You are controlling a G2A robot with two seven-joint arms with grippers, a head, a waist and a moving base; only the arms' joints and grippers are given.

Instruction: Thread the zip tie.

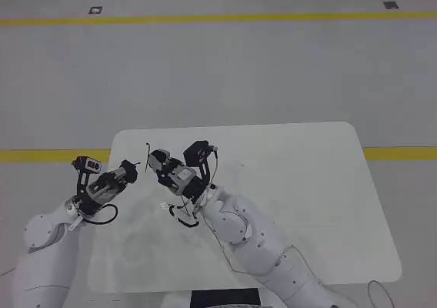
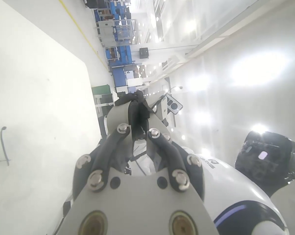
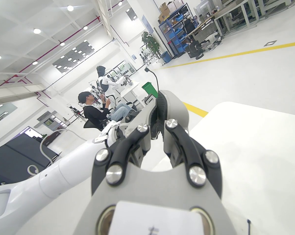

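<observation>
My right gripper [image 3: 158,100] is shut on a thin black zip tie [image 3: 156,84]. The tie rises from between the fingers and ends in a small square head. From above, the zip tie [image 1: 148,152] stands over the table's left part at the right gripper [image 1: 157,161]. My left gripper [image 1: 130,169] is a short way to its left, pointing toward it, with a gap between them. The left gripper [image 2: 135,106] has its fingers closed together, and a thin black tie sticks out from between them. The right arm runs diagonally back from its gripper.
The white table [image 1: 303,200] has rounded corners and open surface to the right of both arms. A second thin black strip [image 2: 2,143] lies on the table, and I see a similar strip [image 3: 248,226] on the table in the right wrist view. Grey floor with yellow lines surrounds the table.
</observation>
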